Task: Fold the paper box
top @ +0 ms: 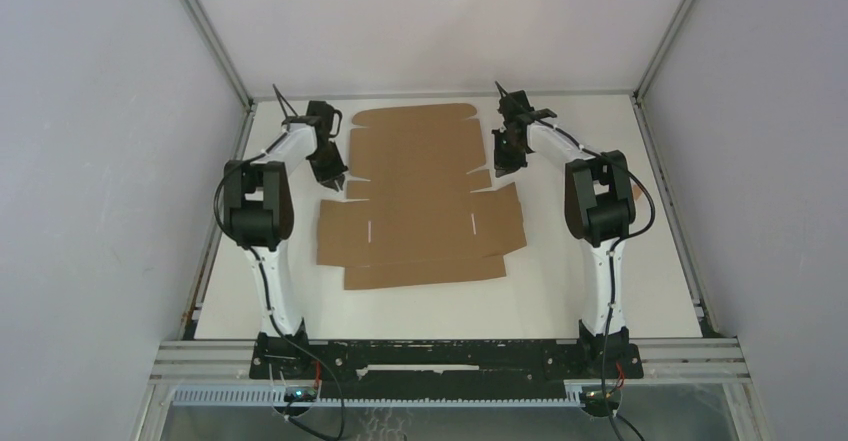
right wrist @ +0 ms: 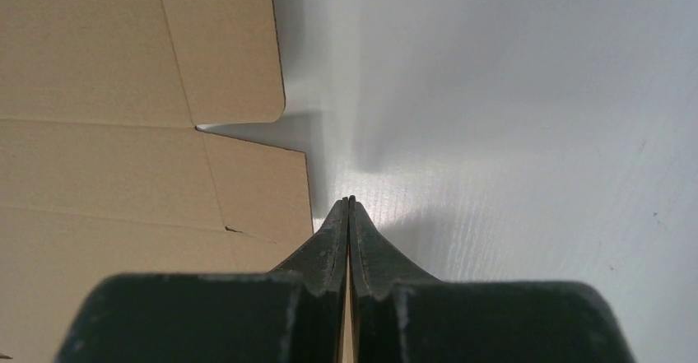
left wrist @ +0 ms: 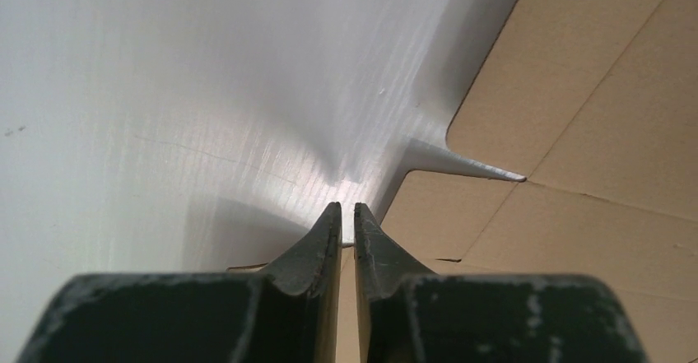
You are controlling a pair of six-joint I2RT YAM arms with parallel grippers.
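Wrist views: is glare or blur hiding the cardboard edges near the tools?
Left wrist: bright sheen on the table just ahead of the left tool, its fingers soft-focused, paper box edge crisp. Right wrist: milder sheen, soft shadow beside the paper box edge, creases clear.

A slightly shiny white tabletop (top: pixel 570 296) sits inside plain pale-grey wall panels (top: pixel 90 161), which meet at slanting silver aluminium frame posts (top: pixel 205 31) by its far corners. A slotted grey cable duct (top: pixel 430 398) runs along its near edge. The light is soft and even.
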